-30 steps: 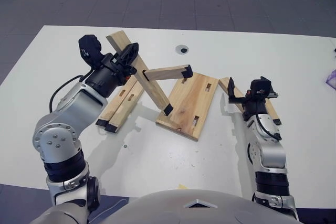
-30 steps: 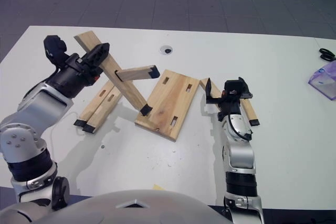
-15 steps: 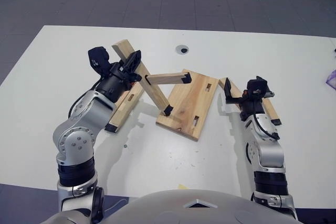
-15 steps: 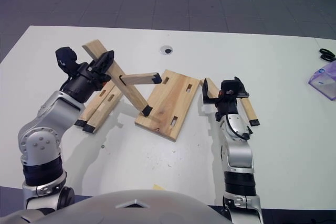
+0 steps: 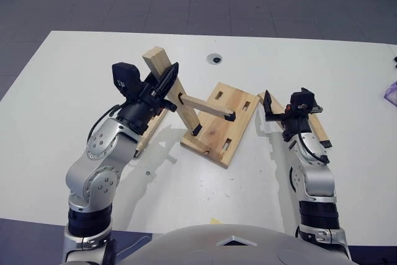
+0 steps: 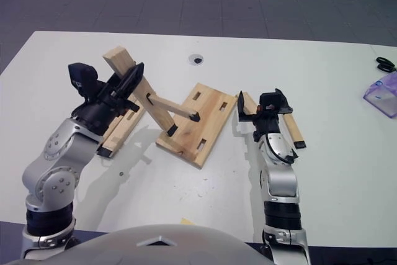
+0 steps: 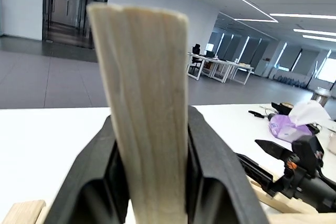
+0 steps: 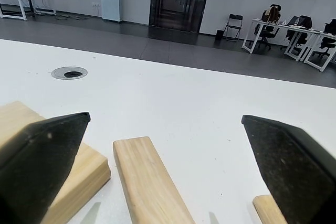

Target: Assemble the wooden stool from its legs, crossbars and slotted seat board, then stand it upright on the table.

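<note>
My left gripper (image 5: 164,85) is shut on a wooden leg (image 5: 178,100) near its upper end, holding it tilted. The leg's black-capped foot touches the slotted seat board (image 5: 231,133), which lies flat mid-table. A crossbar (image 5: 208,107) sticks out of the leg over the board. In the left wrist view the leg (image 7: 147,103) stands between the fingers. Two more legs (image 5: 151,127) lie under the left arm. My right gripper (image 5: 286,100) hangs open just above another leg (image 5: 320,132) at the right, whose end (image 8: 149,182) lies between the open fingers.
A round cable hole (image 5: 215,59) sits in the white table (image 5: 347,72) behind the board. A purple packet (image 6: 383,94) and scissors (image 6: 384,63) lie at the far right edge. A small screw (image 5: 147,171) lies near the front left.
The left arm has drawn in and turned the held leg more upright. Its crossbar has swung down from level to point over the seat board. The right arm has barely moved.
</note>
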Available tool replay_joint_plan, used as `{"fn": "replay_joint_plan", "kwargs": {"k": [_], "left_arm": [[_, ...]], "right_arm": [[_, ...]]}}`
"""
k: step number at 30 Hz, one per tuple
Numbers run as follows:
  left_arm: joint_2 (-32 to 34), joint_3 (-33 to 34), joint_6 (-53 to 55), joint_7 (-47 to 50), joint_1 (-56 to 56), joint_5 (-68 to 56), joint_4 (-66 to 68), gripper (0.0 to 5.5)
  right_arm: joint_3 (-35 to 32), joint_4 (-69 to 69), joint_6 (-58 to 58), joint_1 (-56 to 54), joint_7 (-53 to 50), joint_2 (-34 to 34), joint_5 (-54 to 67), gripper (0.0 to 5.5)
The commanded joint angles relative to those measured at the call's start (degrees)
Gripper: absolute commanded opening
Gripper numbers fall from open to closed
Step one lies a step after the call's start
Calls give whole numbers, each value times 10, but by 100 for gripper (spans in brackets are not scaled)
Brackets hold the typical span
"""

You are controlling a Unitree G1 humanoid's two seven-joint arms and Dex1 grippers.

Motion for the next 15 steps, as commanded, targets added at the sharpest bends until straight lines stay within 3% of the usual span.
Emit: {"fn": "replay_joint_plan", "kwargs": {"k": [1, 6, 15], "left_arm": [[58, 1, 26, -10, 116, 88, 35, 106], [32, 5, 28, 15, 159, 93, 52, 106], [-8, -28, 16, 23, 25, 103, 86, 106]], "right_arm": [[-7, -1, 12, -8, 4, -9, -4, 540], [-8, -6, 17, -11, 9, -11, -5, 540], [-6, 20, 15, -42, 18, -12, -7, 540]]}}
